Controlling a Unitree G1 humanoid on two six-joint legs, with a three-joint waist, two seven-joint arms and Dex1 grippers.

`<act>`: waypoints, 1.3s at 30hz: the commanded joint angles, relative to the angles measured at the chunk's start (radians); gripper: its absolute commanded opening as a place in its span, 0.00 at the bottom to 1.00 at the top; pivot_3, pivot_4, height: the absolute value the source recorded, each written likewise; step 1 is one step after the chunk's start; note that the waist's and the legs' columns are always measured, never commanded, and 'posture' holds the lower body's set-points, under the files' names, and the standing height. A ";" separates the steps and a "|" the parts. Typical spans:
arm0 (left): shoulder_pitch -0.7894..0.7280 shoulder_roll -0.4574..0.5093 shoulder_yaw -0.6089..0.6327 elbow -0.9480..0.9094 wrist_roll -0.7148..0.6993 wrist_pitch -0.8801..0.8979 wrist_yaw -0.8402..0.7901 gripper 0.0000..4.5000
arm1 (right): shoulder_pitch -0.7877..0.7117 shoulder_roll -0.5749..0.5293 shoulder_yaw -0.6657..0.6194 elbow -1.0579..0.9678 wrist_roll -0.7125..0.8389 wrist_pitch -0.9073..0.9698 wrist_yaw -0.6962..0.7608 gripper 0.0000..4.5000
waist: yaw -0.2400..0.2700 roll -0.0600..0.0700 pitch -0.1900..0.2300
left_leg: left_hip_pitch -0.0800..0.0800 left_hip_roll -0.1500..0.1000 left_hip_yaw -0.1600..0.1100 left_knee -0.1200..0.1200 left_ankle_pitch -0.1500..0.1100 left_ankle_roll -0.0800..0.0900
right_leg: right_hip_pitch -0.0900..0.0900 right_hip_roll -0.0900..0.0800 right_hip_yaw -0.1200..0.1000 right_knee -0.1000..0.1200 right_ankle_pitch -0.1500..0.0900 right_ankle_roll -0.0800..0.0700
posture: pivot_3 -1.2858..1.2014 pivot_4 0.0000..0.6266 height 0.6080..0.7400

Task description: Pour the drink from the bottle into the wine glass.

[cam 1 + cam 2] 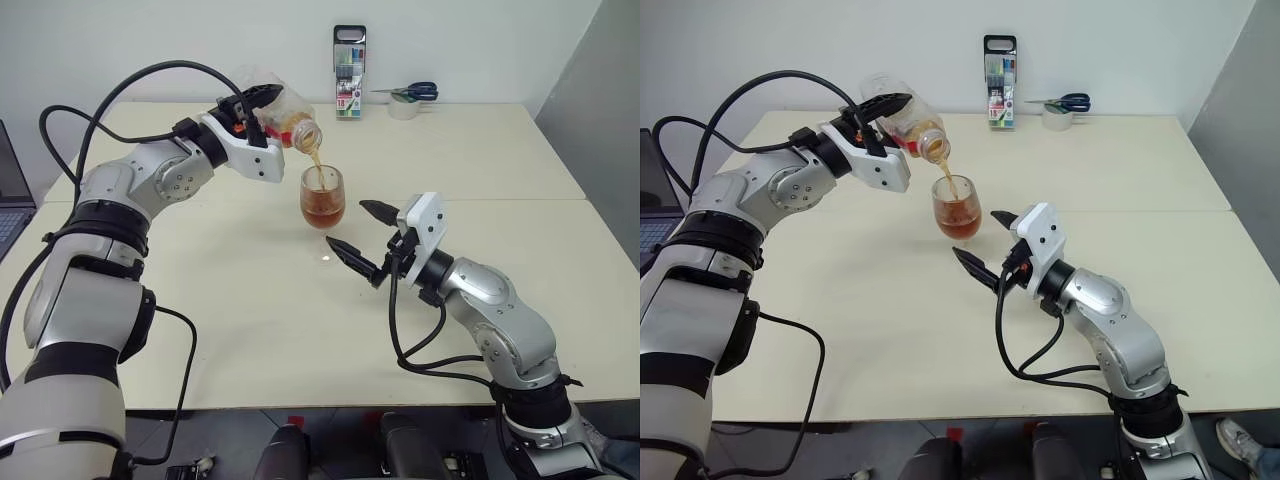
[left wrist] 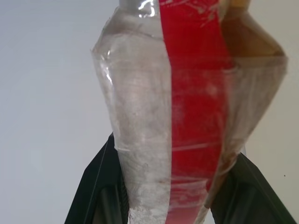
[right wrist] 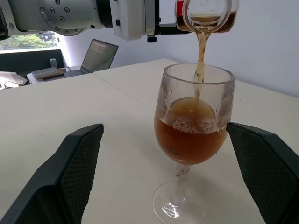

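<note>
My left gripper is shut on the clear plastic bottle, which it holds tilted with the mouth down over the wine glass. The red label strip shows close up on the bottle between the black fingers. A thin amber stream of the drink falls from the mouth into the glass. The bowl is about half full and foamy on top. The glass stands upright at the table's middle. My right gripper is open just to the right of it, one finger to each side, touching nothing.
A tall marker case stands at the table's far edge, with scissors on a small white roll beside it. A laptop sits off the table's left side. The cream table has a seam running across its middle.
</note>
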 commanded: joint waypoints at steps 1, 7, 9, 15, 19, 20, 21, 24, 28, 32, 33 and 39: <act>-0.037 0.001 0.015 0.001 -0.028 0.007 0.004 0.38 | -0.004 0.000 -0.005 -0.057 0.012 -0.013 0.008 1.00 | 0.000 0.000 0.000 | 0.000 0.000 0.000 0.000 0.000 0.000 | 0.000 0.000 0.000 0.000 0.000 0.000 | 0.52 0.24 1.00; -0.020 -0.012 0.026 0.001 -0.065 0.015 -0.046 0.38 | -0.005 0.014 -0.008 -0.060 0.032 -0.007 0.009 1.00 | 0.000 0.000 0.000 | 0.000 0.000 0.000 0.001 0.000 0.000 | 0.000 0.000 0.000 0.000 0.000 0.000 | 0.52 0.24 1.00; -0.014 -0.018 0.033 -0.002 -0.086 0.017 -0.067 0.38 | -0.006 0.015 -0.006 -0.060 0.032 -0.010 0.011 1.00 | 0.000 0.000 0.000 | -0.001 0.000 0.000 0.002 0.000 0.000 | 0.000 0.000 0.000 0.000 0.000 0.000 | 0.52 0.24 1.00; 0.022 -0.040 0.072 -0.020 -0.198 0.044 -0.177 0.38 | -0.012 0.011 0.003 -0.058 0.019 -0.033 0.023 1.00 | 0.000 0.000 0.000 | -0.002 0.000 0.000 0.004 0.000 0.000 | 0.000 0.000 0.000 0.001 0.000 0.000 | 0.52 0.24 1.00; 0.078 -0.066 0.114 -0.075 -0.299 0.086 -0.273 0.38 | -0.026 0.016 0.000 -0.039 -0.003 -0.063 0.019 1.00 | -0.001 0.000 0.000 | -0.002 0.000 0.000 0.006 0.000 0.000 | 0.000 0.000 0.000 0.002 0.000 0.000 | 0.52 0.24 1.00; 0.094 -0.071 0.125 -0.093 -0.320 0.099 -0.293 0.38 | -0.028 0.017 -0.001 -0.036 -0.005 -0.068 0.019 1.00 | -0.001 0.000 0.000 | -0.002 0.000 0.000 0.007 0.000 0.000 | 0.000 0.000 0.000 0.002 0.000 0.000 | 0.52 0.24 1.00; 0.110 -0.077 0.138 -0.112 -0.344 0.116 -0.313 0.38 | -0.030 0.017 0.000 -0.034 -0.008 -0.073 0.021 1.00 | -0.001 0.000 0.000 | -0.002 0.000 -0.001 0.007 0.000 0.000 | 0.000 0.000 0.000 0.002 0.000 0.000 | 0.52 0.24 1.00; 0.160 -0.099 0.191 -0.168 -0.442 0.197 -0.379 0.38 | -0.037 0.016 0.006 -0.028 -0.015 -0.083 0.029 1.00 | -0.002 0.000 0.000 | -0.003 0.000 -0.001 0.007 0.000 0.000 | 0.000 0.000 0.000 0.002 0.000 0.000 | 0.52 0.24 1.00; 0.267 -0.125 0.341 -0.290 -0.643 0.456 -0.456 0.38 | -0.060 -0.015 0.019 -0.026 -0.015 -0.075 0.069 1.00 | -0.008 0.000 0.000 | -0.003 0.000 -0.001 0.008 0.000 0.000 | 0.000 0.000 0.000 0.002 0.000 0.000 | 0.52 0.24 1.00; 0.437 -0.126 0.472 -0.486 -0.798 0.738 -0.503 0.38 | -0.085 -0.075 0.021 -0.054 0.039 -0.004 0.144 1.00 | -0.024 0.000 0.000 | -0.002 0.000 -0.002 0.008 0.000 0.000 | 0.000 0.000 0.000 0.004 0.000 0.000 | 0.52 0.24 1.00; 0.482 -0.127 0.504 -0.537 -0.832 0.815 -0.505 0.38 | -0.090 -0.088 0.018 -0.063 0.059 0.016 0.162 1.00 | -0.026 0.000 0.000 | -0.002 0.001 -0.002 0.008 0.000 0.000 | 0.000 0.000 0.000 0.004 0.000 0.000 | 0.52 0.24 1.00; 0.741 -0.136 0.660 -0.776 -0.979 1.129 -0.480 0.38 | -0.159 -0.140 0.030 -0.061 0.118 0.121 0.220 1.00 | -0.027 0.000 0.000 | -0.002 0.001 -0.004 0.008 0.000 0.000 | 0.000 0.000 0.000 0.005 0.000 0.000 | 0.52 0.24 1.00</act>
